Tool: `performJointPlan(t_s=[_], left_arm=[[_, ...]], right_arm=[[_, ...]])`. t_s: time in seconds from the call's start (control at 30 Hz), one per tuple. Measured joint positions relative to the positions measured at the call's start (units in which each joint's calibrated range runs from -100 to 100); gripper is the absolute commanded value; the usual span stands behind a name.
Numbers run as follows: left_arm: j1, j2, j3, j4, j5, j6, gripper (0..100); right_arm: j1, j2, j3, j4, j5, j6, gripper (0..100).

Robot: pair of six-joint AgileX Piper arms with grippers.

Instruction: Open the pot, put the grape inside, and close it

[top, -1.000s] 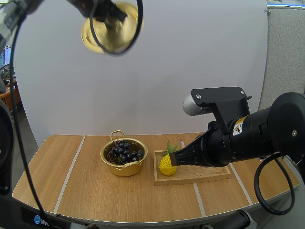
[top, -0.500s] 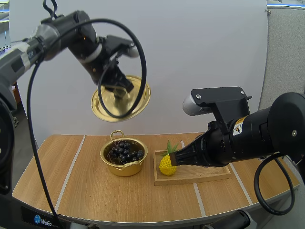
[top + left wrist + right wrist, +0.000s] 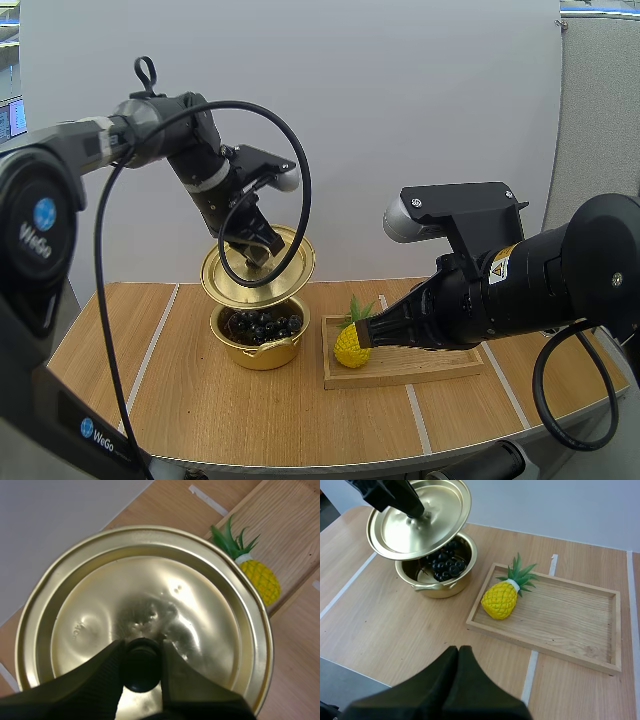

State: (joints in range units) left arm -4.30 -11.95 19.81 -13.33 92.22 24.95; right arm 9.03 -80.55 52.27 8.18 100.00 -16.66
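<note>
Two arms over a tabletop (image 3: pixel 395 630): left jaws pinch the knob (image 3: pixel 142 662), holding the gold lid (image 3: pixel 427 530) tilted just above the pot (image 3: pixel 437 587), grapes (image 3: pixel 445 565) inside, apparently ready for closing; right jaws rest pressed together.

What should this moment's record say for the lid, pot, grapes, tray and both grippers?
lid: tilted, just above pot, not seated
pot: on table, open
grapes: inside pot
tray: beside pot, holds pineapple
left gripper: shut on lid
right gripper: shut on nothing, above table
</note>
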Motion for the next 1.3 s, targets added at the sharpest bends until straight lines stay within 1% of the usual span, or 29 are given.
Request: performJointPlan(t_s=[0.33,0.47,0.6,0.7,1.3], left_arm=[[0.0,7.4,0.0,1.8,-0.5,0.1,0],[0.0,10.3,0.0,2.1,-3.5,0.1,0],[0.0,10.8,0.0,2.1,-4.0,0.1,0],[0.0,13.9,0.0,2.3,-5.4,0.1,0],[0.0,18.9,0.0,2.5,-9.2,0.2,0]], right_arm=[[0.0,0.0,0.0,0.0,0.0,-0.2,0],[0.0,0.0,0.0,0.0,0.0,-0.2,0],[0.0,0.0,0.0,0.0,0.0,-0.2,0],[0.0,0.0,0.0,0.0,0.0,-0.2,0],[0.0,0.0,0.0,0.0,0.0,-0.2,0]])
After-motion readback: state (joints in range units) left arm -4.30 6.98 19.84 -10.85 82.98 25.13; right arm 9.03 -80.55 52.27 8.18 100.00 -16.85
